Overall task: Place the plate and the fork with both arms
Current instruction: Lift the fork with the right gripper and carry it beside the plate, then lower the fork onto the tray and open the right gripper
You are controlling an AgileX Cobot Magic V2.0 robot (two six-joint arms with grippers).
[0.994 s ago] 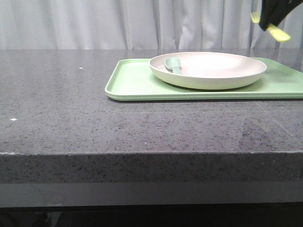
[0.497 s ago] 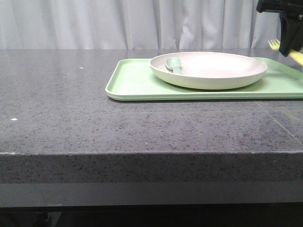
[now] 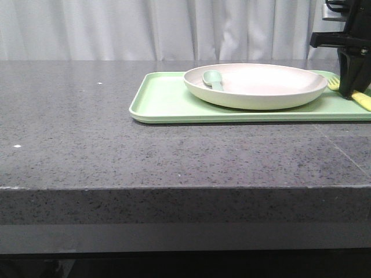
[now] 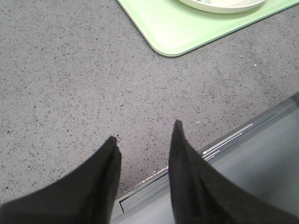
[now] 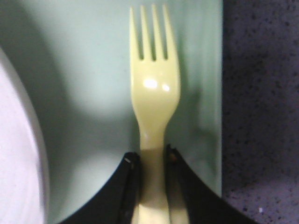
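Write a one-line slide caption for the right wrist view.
Right gripper holds the yellow fork over the green tray, beside the plate.

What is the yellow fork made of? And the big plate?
The fork looks like smooth, slightly glossy pale-yellow plastic: it has bright shine spots and thick, rounded tines. The plate looks like matte off-white plastic, perhaps melamine: its surface is dull and even with no glare, though ceramic cannot be ruled out.
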